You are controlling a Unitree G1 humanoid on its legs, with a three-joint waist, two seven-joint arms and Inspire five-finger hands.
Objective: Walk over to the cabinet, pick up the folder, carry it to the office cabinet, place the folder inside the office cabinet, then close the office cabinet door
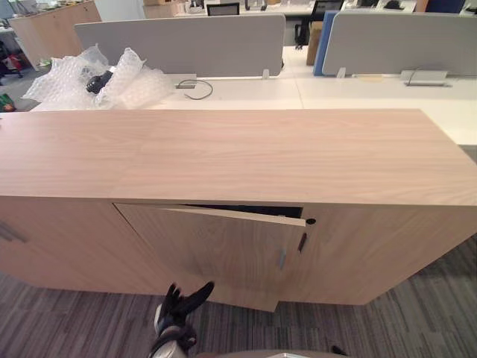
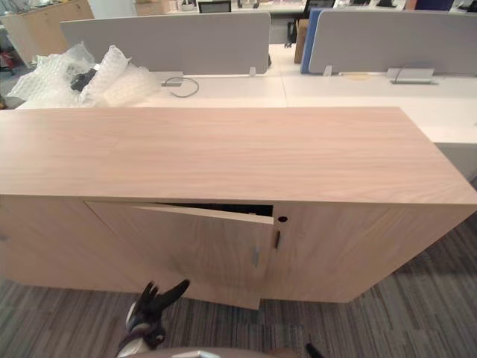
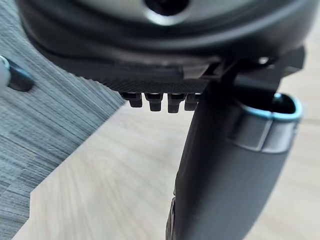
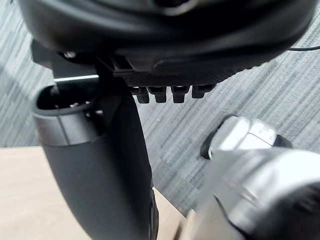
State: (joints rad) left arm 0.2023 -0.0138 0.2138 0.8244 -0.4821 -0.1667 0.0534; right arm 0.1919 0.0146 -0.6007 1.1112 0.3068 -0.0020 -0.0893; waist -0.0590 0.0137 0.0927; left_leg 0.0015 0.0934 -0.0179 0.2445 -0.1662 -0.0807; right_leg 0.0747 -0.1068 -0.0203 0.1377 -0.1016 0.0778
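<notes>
While the cabinet door stands ajar, the left hand and right hand show straight fingers.

The office cabinet is a long, low unit in light wood grain with a broad flat top. Its middle door stands ajar, with its right edge swung outward and a dark gap behind its top edge. A small metal handle sits near that free edge.
</notes>
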